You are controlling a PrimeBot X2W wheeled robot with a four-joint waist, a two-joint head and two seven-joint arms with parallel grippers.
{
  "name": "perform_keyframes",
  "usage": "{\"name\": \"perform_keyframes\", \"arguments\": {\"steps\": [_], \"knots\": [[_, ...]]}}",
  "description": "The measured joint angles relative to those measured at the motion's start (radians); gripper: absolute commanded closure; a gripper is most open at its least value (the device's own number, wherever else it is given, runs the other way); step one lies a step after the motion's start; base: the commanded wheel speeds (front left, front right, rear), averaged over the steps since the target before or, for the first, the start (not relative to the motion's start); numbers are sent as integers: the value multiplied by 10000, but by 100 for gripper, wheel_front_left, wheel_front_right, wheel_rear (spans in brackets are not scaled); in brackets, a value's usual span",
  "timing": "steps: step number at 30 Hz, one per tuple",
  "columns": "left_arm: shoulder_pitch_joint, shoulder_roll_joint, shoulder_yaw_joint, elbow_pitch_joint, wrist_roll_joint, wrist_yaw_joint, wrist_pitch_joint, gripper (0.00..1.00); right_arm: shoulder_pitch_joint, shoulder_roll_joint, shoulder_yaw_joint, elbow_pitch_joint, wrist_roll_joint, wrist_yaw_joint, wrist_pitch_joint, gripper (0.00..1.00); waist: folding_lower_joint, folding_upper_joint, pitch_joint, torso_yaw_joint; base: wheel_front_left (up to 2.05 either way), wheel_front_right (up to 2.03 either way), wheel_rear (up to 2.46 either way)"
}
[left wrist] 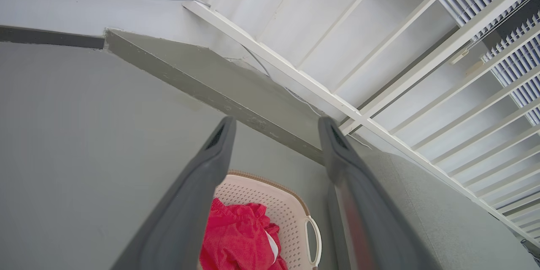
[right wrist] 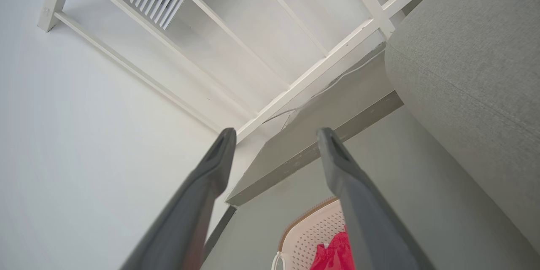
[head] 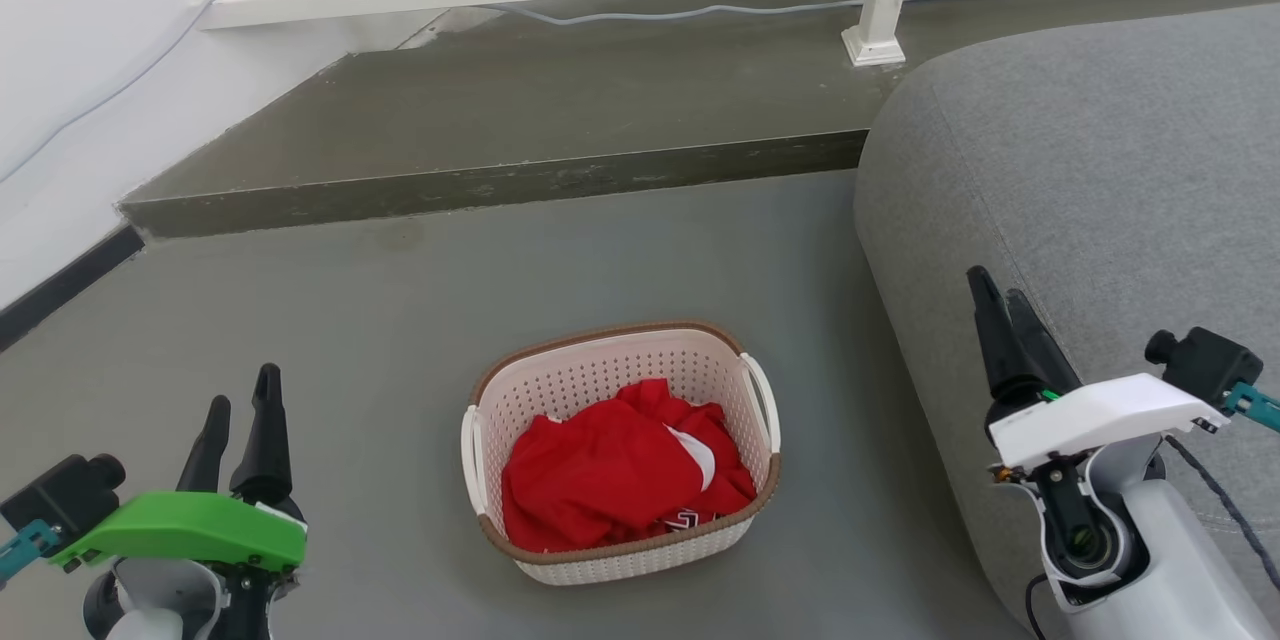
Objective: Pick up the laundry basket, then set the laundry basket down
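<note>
the laundry basket (head: 590, 375) sits on the floor (head: 400, 320) ahead of you, near the grey sofa (head: 1080, 170), red clothing (head: 600, 480) inside. left gripper (head: 243, 390) and right gripper (head: 997, 285) both have jaws spread, empty. probably light, slightly flexy plastic, so grab the white loop handles (head: 766, 400).

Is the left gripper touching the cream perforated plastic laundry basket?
Apart. Head view: bare grey floor separates the left gripper from the laundry basket.
</note>
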Motion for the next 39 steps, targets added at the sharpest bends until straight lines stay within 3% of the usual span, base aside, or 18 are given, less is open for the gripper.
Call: {"name": "perform_keyframes", "arguments": {"steps": [22, 39], "knots": [[-1, -33, -359, -508, 2846, 234, -769, 0, -173, 92, 658, -224, -2991, -637, -763, 0, 0, 0, 79, -108, 0, 0, 0], [-2, -134, -408, -871, 5064, 234, -1394, 0, -342, 199, 1026, -499, -5158, -731, -1329, 0, 0, 0, 188, -189, 0, 0, 0]]}}
